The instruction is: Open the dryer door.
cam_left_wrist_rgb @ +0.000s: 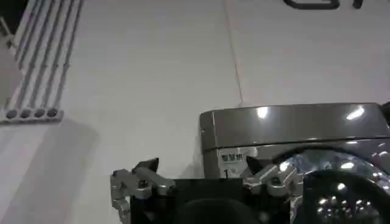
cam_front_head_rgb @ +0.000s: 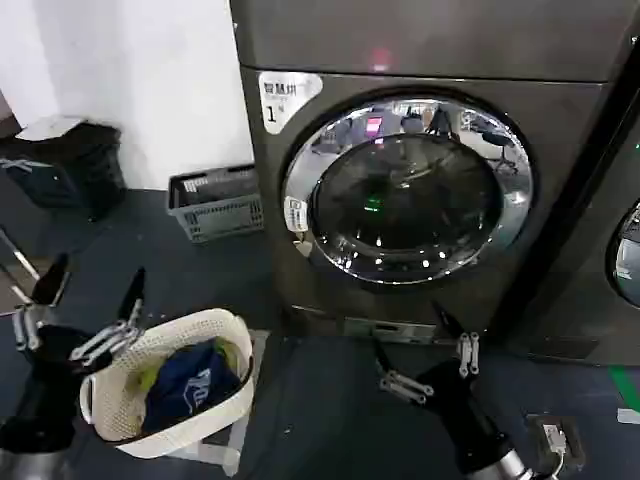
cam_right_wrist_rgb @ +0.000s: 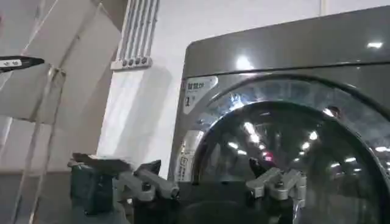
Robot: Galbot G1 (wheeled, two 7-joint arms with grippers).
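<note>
The dryer (cam_front_head_rgb: pixel 420 170) is a dark grey metal cabinet, its top cut off by the head view's upper edge and its right flank running behind a neighbouring machine (cam_front_head_rgb: pixel 610 260), of which a slice of round door shows at the frame edge. Set in the dryer's front, shut flush, is the dryer door (cam_front_head_rgb: pixel 405 190): a wide, shiny chrome ring around a dark tinted glass centre that throws back room lights, so the drum behind it cannot be made out. A white sticker (cam_front_head_rgb: pixel 285 97) with a "1" sits at the dryer's upper left corner; its small print is unreadable.

On the floor left of the dryer stands a grey slatted plastic crate (cam_front_head_rgb: pixel 215 203), and farther left a dark bin (cam_front_head_rgb: pixel 65 165). Nearer the robot, a cream woven-look laundry basket (cam_front_head_rgb: pixel 225 330) holds a crumpled dark blue garment (cam_front_head_rgb: pixel 190 380) over something yellow-green.

The left gripper (cam_front_head_rgb: pixel 92 290) hovers beside the basket, fingers spread and empty. The right gripper (cam_front_head_rgb: pixel 415 345) hangs low before the dryer's base, below the door, fingers spread, touching nothing.
</note>
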